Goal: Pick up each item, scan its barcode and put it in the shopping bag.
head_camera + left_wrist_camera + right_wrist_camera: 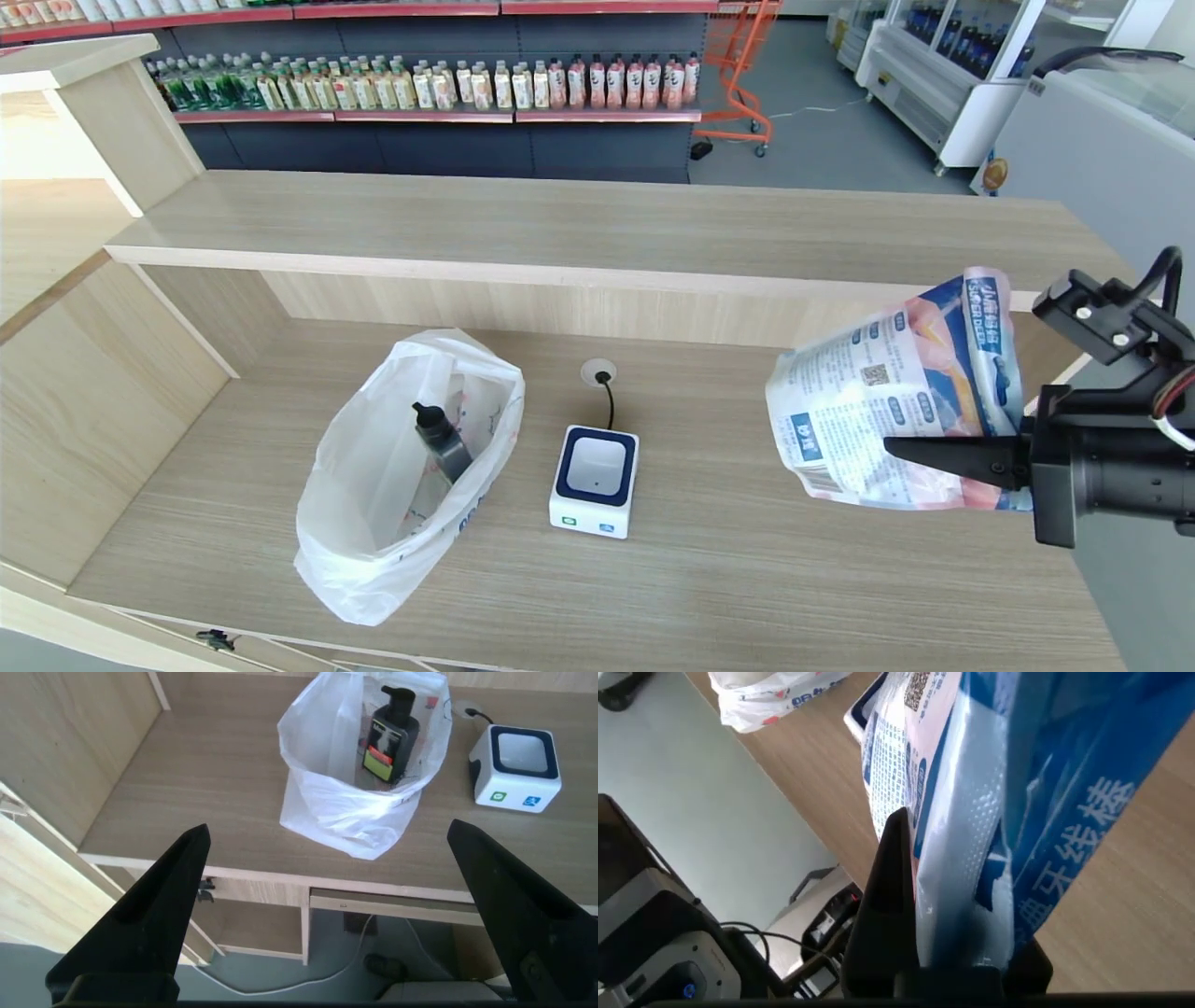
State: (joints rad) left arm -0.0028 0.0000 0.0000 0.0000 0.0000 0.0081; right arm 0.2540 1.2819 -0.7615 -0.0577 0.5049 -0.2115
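My right gripper (1004, 467) is shut on a blue, white and pink printed pouch (887, 392), held in the air above the right side of the counter (709, 569), to the right of the scanner. The pouch (971, 831) fills the space between the right gripper's fingers (892, 905). The white and blue barcode scanner (596, 478) sits mid-counter. A white plastic shopping bag (401, 467) lies open to its left with a dark pump bottle (441, 439) inside. My left gripper (327, 924) is open, hanging off the counter's front edge, short of the bag (360, 775) and bottle (390, 737).
A raised wooden ledge (597, 224) runs behind the counter and a side wall (84, 401) closes the left. The scanner's cable runs to a grommet (598, 373) behind it. Shelves of bottles (429, 84) stand beyond.
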